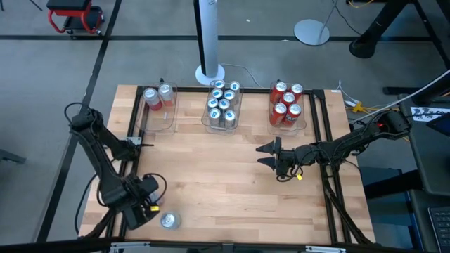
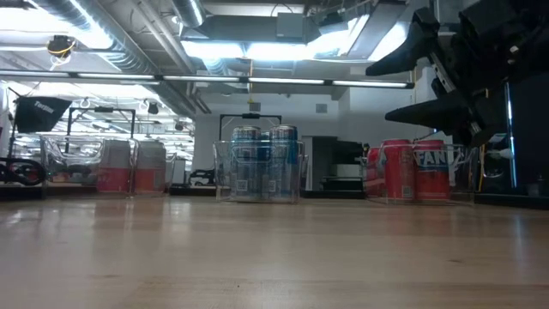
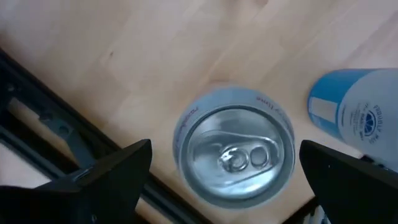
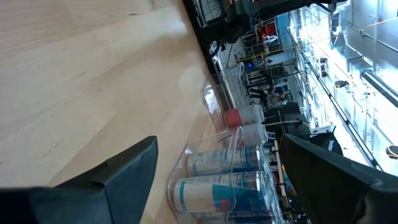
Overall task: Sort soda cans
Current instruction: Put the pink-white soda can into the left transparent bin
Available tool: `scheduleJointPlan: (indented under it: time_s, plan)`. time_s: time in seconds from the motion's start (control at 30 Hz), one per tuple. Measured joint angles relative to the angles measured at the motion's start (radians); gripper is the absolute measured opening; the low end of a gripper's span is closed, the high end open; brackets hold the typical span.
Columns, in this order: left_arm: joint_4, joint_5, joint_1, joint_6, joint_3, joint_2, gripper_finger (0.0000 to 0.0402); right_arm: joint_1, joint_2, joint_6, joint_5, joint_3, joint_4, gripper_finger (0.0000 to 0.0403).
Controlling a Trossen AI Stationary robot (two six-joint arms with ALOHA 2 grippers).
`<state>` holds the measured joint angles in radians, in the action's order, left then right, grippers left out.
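A silver soda can [image 1: 169,221] stands upright on its base near the table's near left corner. In the left wrist view its silver top [image 3: 235,154] shows from above. My left gripper [image 3: 225,149] points down over it, open, one finger on either side and clear of the can. My right gripper [image 1: 269,156] hovers open over the table's right half, its fingers [image 2: 412,56] well above the wood. At the far edge stand three clear bins, one each with silver-and-red cans [image 1: 159,98], blue-and-white cans [image 1: 223,105] and red cans [image 1: 287,105].
A blue-and-white cylinder [image 3: 360,106] shows close beside the silver can in the left wrist view; what it is I cannot tell. Black rails [image 1: 137,126] run along the table's left and right sides. Bare wood [image 1: 218,183] fills the middle.
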<state>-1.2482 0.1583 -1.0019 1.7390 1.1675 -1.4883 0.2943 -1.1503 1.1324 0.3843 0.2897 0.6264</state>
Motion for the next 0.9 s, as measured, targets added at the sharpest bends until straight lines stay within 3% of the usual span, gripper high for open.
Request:
scheduleJointPlan:
  time_s: [0.37, 0.67, 0.9]
  plan:
    - [0.093, -0.007, 0.002, 0.017, -0.107, -0.002, 0.0388, 0.0, 0.0, 0.0, 0.0, 0.0, 0.0, 0.0335]
    - [0.125, -0.043, 0.003, 0.006, -0.115, -0.001, 0.0287, 0.0, 0.0, 0.0, 0.0, 0.0, 0.0, 0.0335]
    - [0.09, -0.048, 0.018, -0.042, -0.09, 0.001, 0.0287, 0.0, 0.0, 0.0, 0.0, 0.0, 0.0, 0.0335]
